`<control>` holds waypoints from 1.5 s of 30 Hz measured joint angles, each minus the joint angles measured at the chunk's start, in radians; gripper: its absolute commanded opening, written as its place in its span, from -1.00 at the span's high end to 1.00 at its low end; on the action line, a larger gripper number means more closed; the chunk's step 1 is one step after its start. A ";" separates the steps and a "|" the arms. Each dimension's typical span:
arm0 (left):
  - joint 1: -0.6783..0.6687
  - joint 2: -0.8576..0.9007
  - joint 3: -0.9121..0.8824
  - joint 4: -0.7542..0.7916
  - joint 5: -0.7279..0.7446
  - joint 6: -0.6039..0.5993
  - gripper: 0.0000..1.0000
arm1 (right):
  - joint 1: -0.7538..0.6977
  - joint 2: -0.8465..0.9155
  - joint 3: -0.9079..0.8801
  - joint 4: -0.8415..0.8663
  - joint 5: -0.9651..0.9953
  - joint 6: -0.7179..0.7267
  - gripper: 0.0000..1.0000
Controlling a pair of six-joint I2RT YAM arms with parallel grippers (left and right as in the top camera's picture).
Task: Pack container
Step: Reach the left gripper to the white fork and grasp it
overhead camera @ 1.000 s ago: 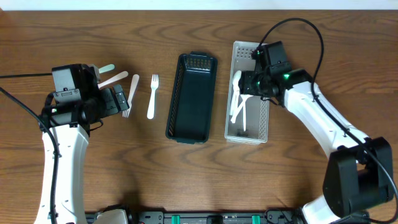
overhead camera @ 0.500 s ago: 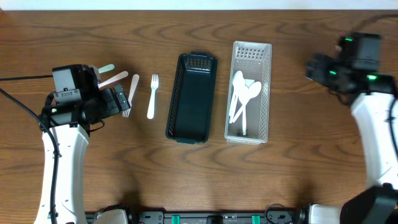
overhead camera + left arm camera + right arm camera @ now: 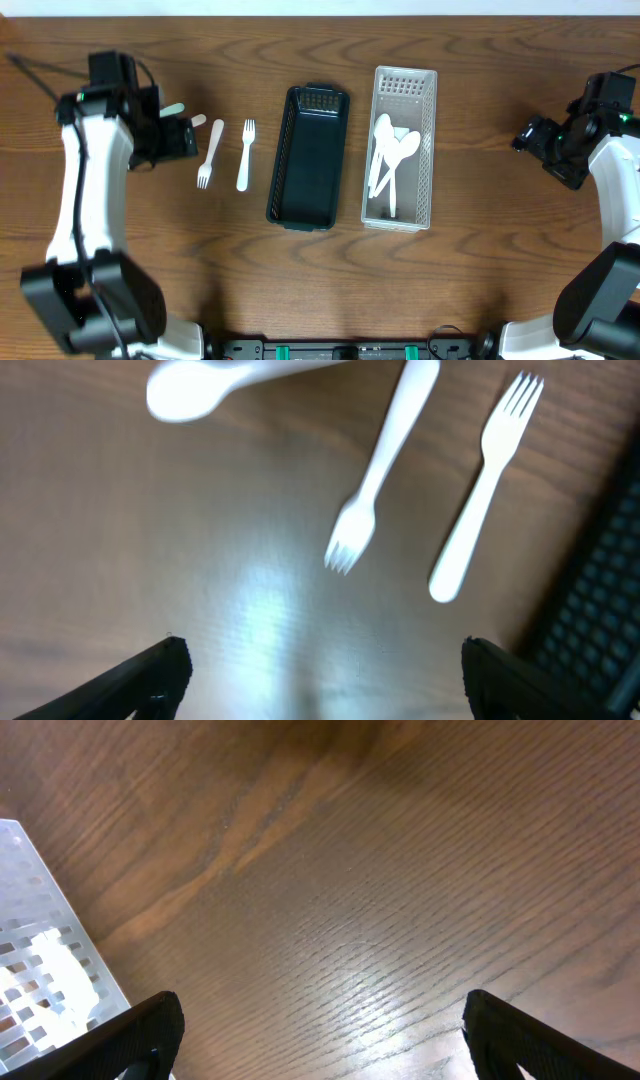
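Observation:
A black container [image 3: 308,157] lies at the table's middle. To its right stands a white perforated basket [image 3: 404,86] holding several white spoons [image 3: 388,152]. Two white forks [image 3: 210,153] [image 3: 245,155] lie left of the container; in the left wrist view they are the forks [image 3: 385,470] [image 3: 488,485], with a white spoon [image 3: 190,385] above them. My left gripper [image 3: 188,139] [image 3: 325,675] hovers open just left of the forks, with nothing between its fingers. My right gripper [image 3: 527,138] [image 3: 320,1030] stands open over bare wood far right of the basket [image 3: 40,950].
Mint and tan spoon handles [image 3: 176,108] poke out from behind the left gripper. The container's dark mesh wall [image 3: 600,590] shows at the left wrist view's right edge.
My right arm has left the white basket, swung to the far right and opened, leaving the spoons there. My left arm has moved toward the table's far side, its gripper staying beside the forks.

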 measured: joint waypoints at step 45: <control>-0.147 0.432 0.044 0.213 -0.067 0.167 0.39 | 0.000 0.001 0.000 -0.020 -0.002 0.000 -0.75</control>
